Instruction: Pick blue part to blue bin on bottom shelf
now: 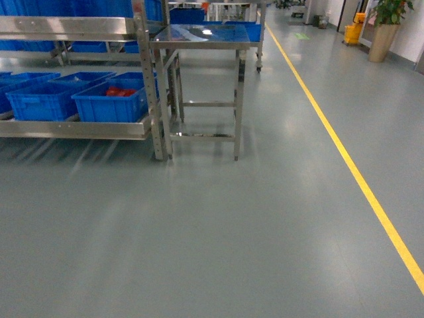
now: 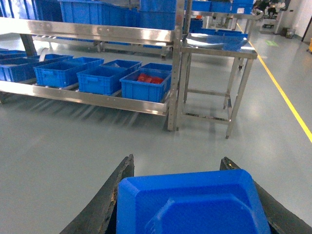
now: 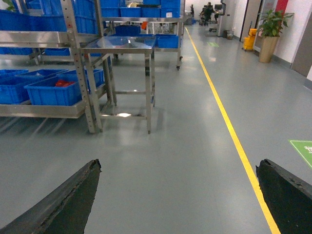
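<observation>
My left gripper point(image 2: 178, 161) is shut on the blue part point(image 2: 190, 204), a flat blue plastic piece with bevelled corners that fills the bottom of the left wrist view between both dark fingers. Ahead, the bottom shelf point(image 2: 97, 99) of a steel rack carries several blue bins point(image 2: 102, 78); the rightmost bin point(image 2: 145, 85) holds red pieces. The same shelf point(image 1: 73, 129) and bins point(image 1: 109, 103) sit at the left of the head view, where neither gripper shows. My right gripper point(image 3: 178, 163) stands open over bare floor, nothing between its fingers.
A steel table point(image 1: 199, 46) stands right of the rack, its legs reaching the floor. A yellow line point(image 1: 344, 146) runs along the grey floor on the right. A potted plant point(image 1: 384, 33) stands far right. The upper shelf point(image 2: 97, 33) holds more blue bins.
</observation>
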Controlling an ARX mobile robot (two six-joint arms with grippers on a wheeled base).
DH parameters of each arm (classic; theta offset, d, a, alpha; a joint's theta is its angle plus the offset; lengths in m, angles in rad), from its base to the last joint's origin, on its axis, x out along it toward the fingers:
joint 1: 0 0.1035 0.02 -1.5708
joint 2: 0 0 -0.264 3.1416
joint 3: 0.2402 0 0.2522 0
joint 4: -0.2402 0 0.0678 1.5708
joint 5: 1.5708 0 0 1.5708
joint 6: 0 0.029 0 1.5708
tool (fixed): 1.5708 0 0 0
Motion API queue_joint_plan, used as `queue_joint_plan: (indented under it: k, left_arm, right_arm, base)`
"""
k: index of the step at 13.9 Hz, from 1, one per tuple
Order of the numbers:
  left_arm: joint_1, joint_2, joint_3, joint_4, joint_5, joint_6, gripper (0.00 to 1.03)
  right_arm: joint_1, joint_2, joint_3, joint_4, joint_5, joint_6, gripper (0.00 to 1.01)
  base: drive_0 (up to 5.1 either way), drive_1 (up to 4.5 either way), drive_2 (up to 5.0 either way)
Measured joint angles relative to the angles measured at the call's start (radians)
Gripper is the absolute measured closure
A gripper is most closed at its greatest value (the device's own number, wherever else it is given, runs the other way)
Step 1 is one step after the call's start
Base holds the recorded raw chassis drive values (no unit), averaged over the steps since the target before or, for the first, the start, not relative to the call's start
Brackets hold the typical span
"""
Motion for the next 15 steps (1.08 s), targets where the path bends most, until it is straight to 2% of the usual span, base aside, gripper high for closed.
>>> queue_joint_plan:
  k: [15]
  left_arm:
    - [0.000, 0.000, 0.000, 0.002, 0.000, 0.000, 0.59]
  right_arm:
    - [0.000, 0.000, 0.000, 0.000, 0.000, 0.000, 0.03]
  base:
    - [0.4, 4.68, -4.0]
